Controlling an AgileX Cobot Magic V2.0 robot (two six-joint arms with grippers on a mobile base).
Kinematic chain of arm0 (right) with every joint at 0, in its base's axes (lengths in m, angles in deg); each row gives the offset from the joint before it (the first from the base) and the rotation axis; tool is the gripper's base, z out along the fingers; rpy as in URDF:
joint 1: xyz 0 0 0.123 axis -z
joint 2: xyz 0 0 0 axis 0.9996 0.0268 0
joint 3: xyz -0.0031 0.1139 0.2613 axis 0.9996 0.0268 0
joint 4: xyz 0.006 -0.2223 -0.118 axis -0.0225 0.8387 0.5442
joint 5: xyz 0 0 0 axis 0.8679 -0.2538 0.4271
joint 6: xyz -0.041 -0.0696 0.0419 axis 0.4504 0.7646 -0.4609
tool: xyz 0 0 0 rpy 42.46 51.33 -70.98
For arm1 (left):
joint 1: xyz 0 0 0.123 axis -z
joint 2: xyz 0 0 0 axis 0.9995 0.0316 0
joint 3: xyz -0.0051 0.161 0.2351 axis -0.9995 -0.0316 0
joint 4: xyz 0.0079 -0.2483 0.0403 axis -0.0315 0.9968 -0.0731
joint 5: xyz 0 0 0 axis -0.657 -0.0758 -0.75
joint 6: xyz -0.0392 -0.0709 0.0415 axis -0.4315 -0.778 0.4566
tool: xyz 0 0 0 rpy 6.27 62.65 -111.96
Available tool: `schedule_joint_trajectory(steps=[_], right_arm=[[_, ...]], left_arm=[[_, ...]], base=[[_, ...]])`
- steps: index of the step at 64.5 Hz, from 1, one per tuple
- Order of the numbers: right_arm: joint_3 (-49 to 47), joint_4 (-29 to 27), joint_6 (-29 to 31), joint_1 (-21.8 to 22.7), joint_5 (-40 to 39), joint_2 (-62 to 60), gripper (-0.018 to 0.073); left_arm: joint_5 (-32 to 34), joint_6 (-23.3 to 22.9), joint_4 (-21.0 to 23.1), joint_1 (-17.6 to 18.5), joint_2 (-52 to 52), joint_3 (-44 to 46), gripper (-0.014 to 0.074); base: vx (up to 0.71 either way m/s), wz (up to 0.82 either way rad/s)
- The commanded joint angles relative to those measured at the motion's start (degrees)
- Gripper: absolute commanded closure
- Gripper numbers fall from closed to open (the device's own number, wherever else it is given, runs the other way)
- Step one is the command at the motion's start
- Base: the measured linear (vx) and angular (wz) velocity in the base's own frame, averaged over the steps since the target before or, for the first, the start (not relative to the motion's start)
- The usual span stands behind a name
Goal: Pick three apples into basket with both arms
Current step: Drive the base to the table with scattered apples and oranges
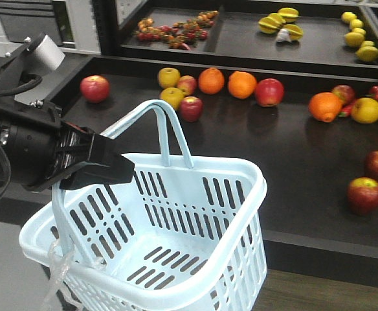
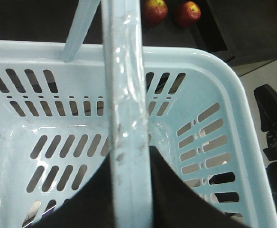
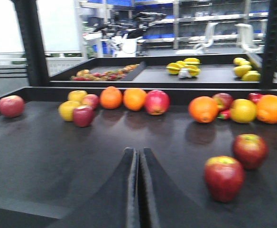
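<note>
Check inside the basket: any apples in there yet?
None visible: the basket shows a bare slotted floor. In the left wrist view its handle and the left gripper cover a strip of it.

text: none legible | labels: none | background shelving [image 3: 214, 33]: possibly signage, too blurred

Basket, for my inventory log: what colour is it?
The basket is pale blue-white, clearest in the front-facing view.

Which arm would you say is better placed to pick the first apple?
The right: the right tool, shut and empty, faces a red apple close by, while the left tool grips the basket handle.
</note>
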Motion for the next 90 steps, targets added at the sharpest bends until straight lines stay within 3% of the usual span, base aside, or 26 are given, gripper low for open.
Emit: schedule_joint_trajectory(steps=[1, 47, 90], right_arm=[[0.8, 0.45, 0.29, 0.47, -4.07, -0.59, 0.0564], [0.8, 0.45, 0.29, 0.47, -4.07, -0.59, 0.0564], [0.8, 0.45, 0.29, 0.47, -4.07, -0.59, 0.0564]], left_arm=[[3.48, 0.0, 3.19, 0.19, -1.37, 1.73, 0.0604], [3.48, 0.0, 3.19, 0.19, -1.37, 1.73, 0.0604], [3.48, 0.0, 3.19, 0.19, -1.37, 1.73, 0.0604]], base=[[0.04, -0.35], [0.06, -0.27], [0.11, -0.05]])
